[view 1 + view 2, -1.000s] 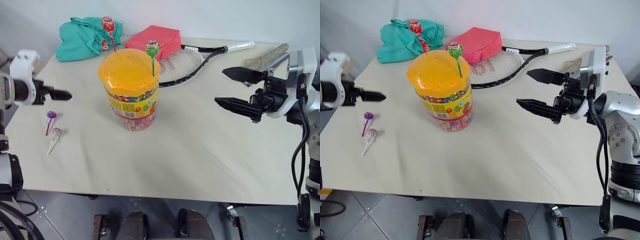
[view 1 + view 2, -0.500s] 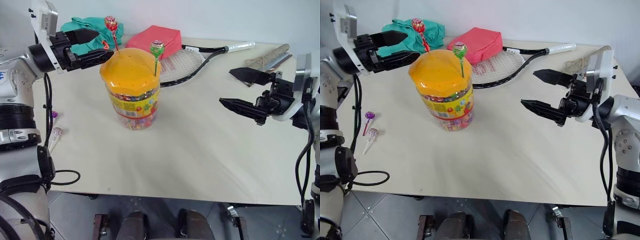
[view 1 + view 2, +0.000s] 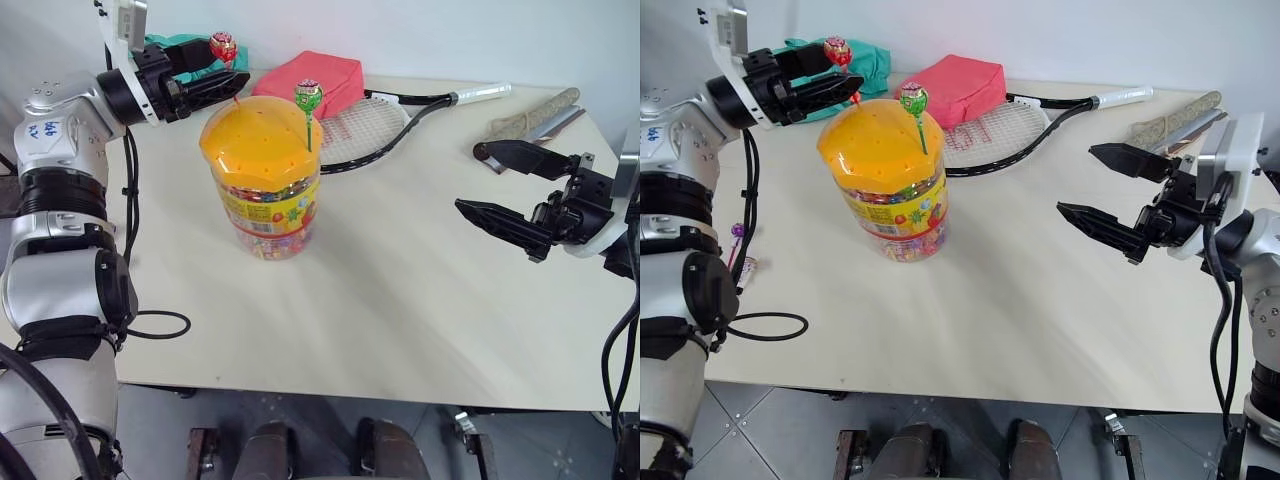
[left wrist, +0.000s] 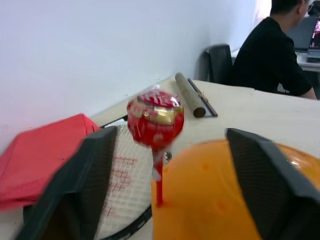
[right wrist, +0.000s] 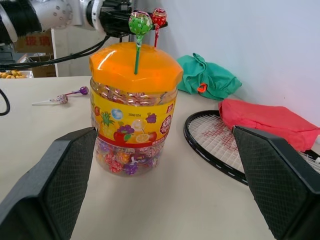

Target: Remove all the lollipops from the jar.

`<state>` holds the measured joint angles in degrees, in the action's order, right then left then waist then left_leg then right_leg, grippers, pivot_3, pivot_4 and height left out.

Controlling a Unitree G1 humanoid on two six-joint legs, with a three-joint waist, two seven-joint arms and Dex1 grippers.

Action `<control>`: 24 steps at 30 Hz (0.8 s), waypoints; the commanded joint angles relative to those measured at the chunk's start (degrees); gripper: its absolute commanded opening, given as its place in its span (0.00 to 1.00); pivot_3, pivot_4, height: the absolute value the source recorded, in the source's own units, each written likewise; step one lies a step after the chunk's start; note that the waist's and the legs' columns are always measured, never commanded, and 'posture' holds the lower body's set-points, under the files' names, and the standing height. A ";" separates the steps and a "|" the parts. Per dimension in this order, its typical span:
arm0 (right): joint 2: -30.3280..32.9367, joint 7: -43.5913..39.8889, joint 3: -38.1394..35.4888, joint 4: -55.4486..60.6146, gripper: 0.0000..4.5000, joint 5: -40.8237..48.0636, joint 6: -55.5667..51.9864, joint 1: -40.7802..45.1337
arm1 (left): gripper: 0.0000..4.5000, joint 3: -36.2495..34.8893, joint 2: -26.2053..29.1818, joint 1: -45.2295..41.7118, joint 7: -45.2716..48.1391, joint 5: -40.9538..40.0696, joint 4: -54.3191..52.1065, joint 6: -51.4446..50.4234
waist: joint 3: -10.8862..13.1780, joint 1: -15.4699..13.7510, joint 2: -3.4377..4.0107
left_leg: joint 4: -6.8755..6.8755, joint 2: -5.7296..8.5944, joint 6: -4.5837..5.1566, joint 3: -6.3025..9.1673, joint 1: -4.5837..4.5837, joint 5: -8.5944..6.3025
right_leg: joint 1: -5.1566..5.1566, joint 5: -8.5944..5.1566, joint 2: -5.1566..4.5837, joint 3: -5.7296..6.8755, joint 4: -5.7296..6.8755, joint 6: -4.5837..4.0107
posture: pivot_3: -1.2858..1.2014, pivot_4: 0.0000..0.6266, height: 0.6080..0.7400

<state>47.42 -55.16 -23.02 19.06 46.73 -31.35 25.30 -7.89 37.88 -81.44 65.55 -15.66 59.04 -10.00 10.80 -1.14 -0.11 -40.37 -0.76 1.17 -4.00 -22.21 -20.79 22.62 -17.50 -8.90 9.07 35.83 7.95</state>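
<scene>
Since the earlier frame, the left gripper (image 3: 238, 83) has travelled from the worktop's left side up to the far rim of the jar, and the right gripper (image 3: 478, 180) has drawn slightly back.

The large clear plastic jar (image 3: 266, 205), with orange perforated lid and yellow label, stands on the beige worktop (image 3: 400, 300). Two lollipops stand in the lid: a red-wrapped lollipop (image 4: 155, 120) at the far edge and a green-wrapped lollipop (image 3: 306, 97) near the right edge. Two more lollipops, a purple one (image 5: 83, 90) and a pink-silver one (image 5: 61, 99), lie on the worktop left of the jar.

Behind the jar lie a teal cloth (image 3: 868, 60), a red soft pouch (image 3: 308, 80), a black-framed racket (image 3: 375, 125) and a rolled brown mat (image 3: 530, 112).

Left arm: raised, reaching roughly level; fingers (image 4: 80, 185) partly open, bracketing the red lollipop's head without visible contact.

Right arm: held apart at the right, fingers (image 3: 500, 222) spread wide and empty, pointing toward the jar.
</scene>
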 commanded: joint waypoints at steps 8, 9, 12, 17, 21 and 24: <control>1.62 2.11 -3.62 3.39 1.00 2.46 0.25 -1.63 | 0.00 0.02 0.08 -6.36 -0.82 4.00 5.91 1.55 | 0.01 -0.09 -0.01 | 0.00 0.00 0.00 0.00 -0.01 0.00 | 0.01 0.00 0.00 0.00 0.00 0.00 | 0.52 0.24 1.00; 1.65 2.18 -3.61 3.35 1.00 2.44 0.32 -1.60 | 0.00 -0.03 0.16 -7.05 -0.96 4.18 6.13 1.30 | 0.01 -0.09 -0.01 | 0.00 0.00 0.01 0.00 -0.01 0.00 | 0.01 0.00 0.00 0.00 0.00 0.00 | 0.52 0.24 1.00; 1.73 2.29 -3.45 3.11 1.00 2.40 0.49 -1.36 | 0.00 -0.36 0.30 -8.46 -1.45 4.52 6.30 1.28 | 0.01 -0.09 -0.02 | 0.00 0.00 0.01 0.00 -0.01 0.00 | 0.01 0.00 0.00 0.00 0.00 0.00 | 0.52 0.24 1.00; 1.85 1.97 -2.41 1.96 1.00 1.99 0.95 -0.07 | 0.00 -1.93 1.10 -12.40 -5.66 4.37 6.46 0.19 | 0.02 -0.05 -0.03 | 0.00 0.00 0.01 0.01 -0.02 -0.01 | 0.01 0.00 0.00 0.00 0.00 0.00 | 0.52 0.24 1.00; 1.69 1.51 -1.18 0.93 1.00 1.68 1.03 1.47 | 0.00 -2.60 4.02 -15.93 -14.98 5.66 7.89 -5.18 | 0.02 0.30 -0.03 | 0.00 -0.01 0.01 0.02 -0.02 -0.01 | 0.04 0.00 0.00 -0.01 0.00 0.00 | 0.52 0.24 1.00; 1.66 1.15 -0.57 0.39 1.00 1.56 1.00 2.09 | 0.00 -0.26 6.38 -15.89 -18.91 8.83 9.25 -10.98 | 0.02 1.01 -0.03 | 0.09 -0.01 0.01 0.02 0.01 -0.01 | 0.04 0.00 0.00 0.00 0.00 0.00 | 0.52 0.24 1.00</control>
<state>48.13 -53.71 -22.73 19.13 47.88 -31.30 26.35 -8.89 42.81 -96.28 48.94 -8.51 68.02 -18.29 10.82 -0.13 -0.14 -40.25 -0.77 1.18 -3.99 -22.17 -20.79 22.66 -17.50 -8.90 9.07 35.84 7.95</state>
